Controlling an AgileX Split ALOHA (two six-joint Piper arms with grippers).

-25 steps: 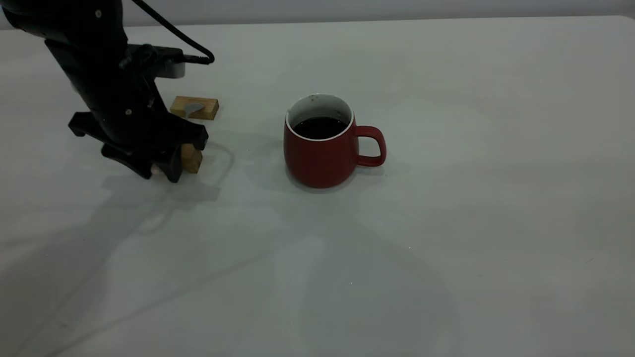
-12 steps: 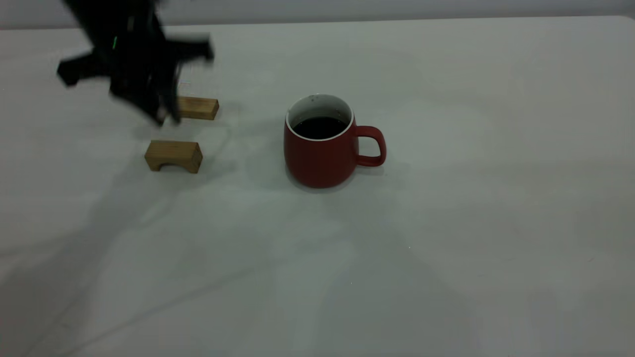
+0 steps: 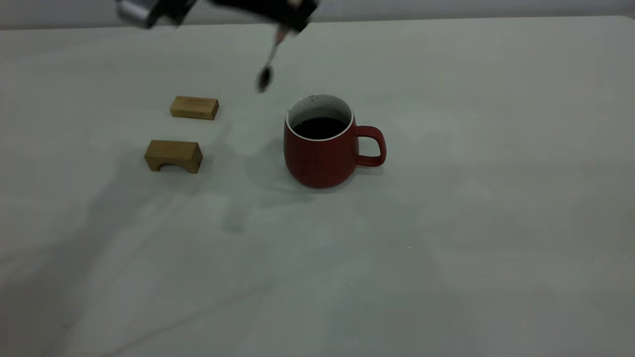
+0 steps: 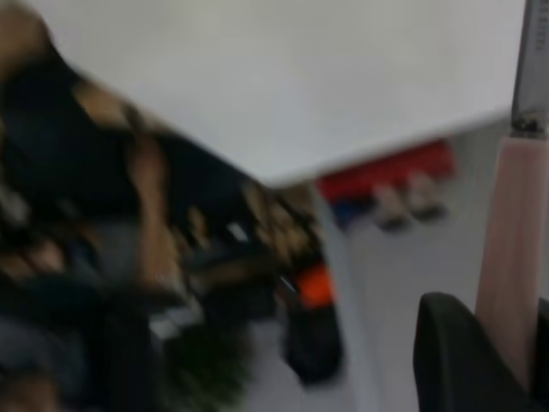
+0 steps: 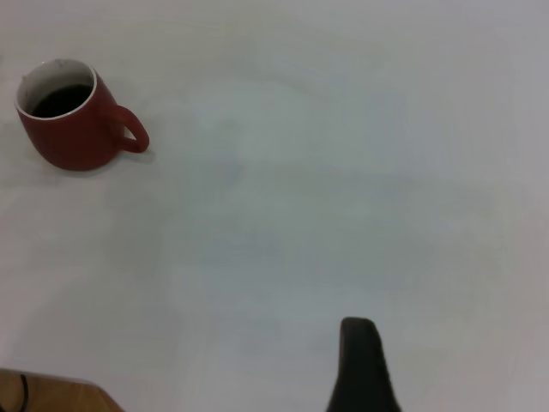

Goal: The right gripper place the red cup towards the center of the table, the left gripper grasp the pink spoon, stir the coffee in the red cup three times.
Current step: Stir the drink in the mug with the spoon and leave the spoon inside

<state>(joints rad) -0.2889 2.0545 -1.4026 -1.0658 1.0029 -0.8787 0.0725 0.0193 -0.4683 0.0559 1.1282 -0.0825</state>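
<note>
The red cup [image 3: 320,151] stands upright near the middle of the table [image 3: 471,238], handle to the right, with dark coffee [image 3: 320,127] inside. High above the table, up and left of the cup, my left gripper [image 3: 286,25] is shut on the pink spoon [image 3: 268,64]. The spoon hangs bowl-down in the air, clear of the cup's rim. The left wrist view shows the pale pink handle [image 4: 513,257] pinched at my left gripper [image 4: 525,365]. Only a black part of my right gripper [image 5: 364,369] shows, high over bare table and far from the red cup [image 5: 73,120].
Two tan wooden blocks lie left of the cup: a flat one [image 3: 194,107] and an arched one [image 3: 173,155] nearer the front. Beyond the table's edge, the left wrist view shows blurred room clutter [image 4: 171,283].
My left gripper has lifted the spoon off the wooden blocks and swung up and to the right, towards the cup. The cup and blocks have not moved.
</note>
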